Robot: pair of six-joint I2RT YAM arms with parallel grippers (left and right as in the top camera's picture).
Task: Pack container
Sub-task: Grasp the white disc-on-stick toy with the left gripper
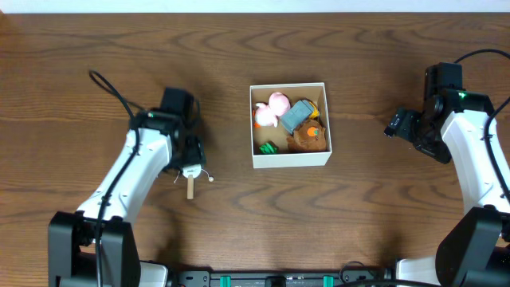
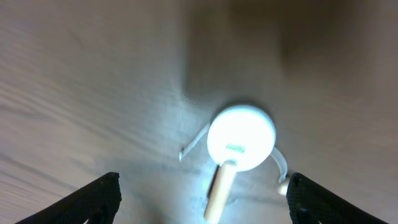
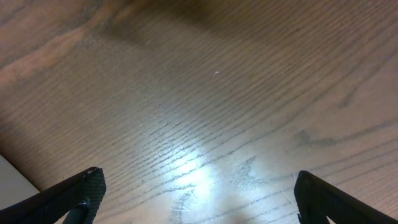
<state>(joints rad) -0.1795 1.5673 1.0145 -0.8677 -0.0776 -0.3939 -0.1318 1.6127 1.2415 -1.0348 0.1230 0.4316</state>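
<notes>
Container (image 1: 291,158) sits mid-table (image 1: 96,48), open side up, holding a pink toy (image 1: 278,102), a blue-grey piece (image 1: 296,115) and some orange and green bits, so you can judge the packing well along, with one loose item outside. That item is the white-headed toy (image 2: 241,138) with a wooden handle (image 2: 219,190) and thin strings ending in small beads (image 2: 283,186). It lies on the wood well to the left of the box, directly under your left gripper (image 2: 200,190), whose jaws stand wide apart with the toy between them and nothing held. Your right gripper (image 3: 199,186) hangs over bare wood far to the right, jaws likewise spread and empty. The risk is in the grasp: the round head looks low against the table, so if you close across it the fingers may skate over the top or flick it away, and the slim handle could pivot if you pinch it off-centre. Watch the strings too, since a trailing bead could catch on the rim and drag the toy back out. The box is crowded, so a release from too high may bounce off the pile and land outside. Glare washes the wrist view, so you cannot read the head's thickness well.
</notes>
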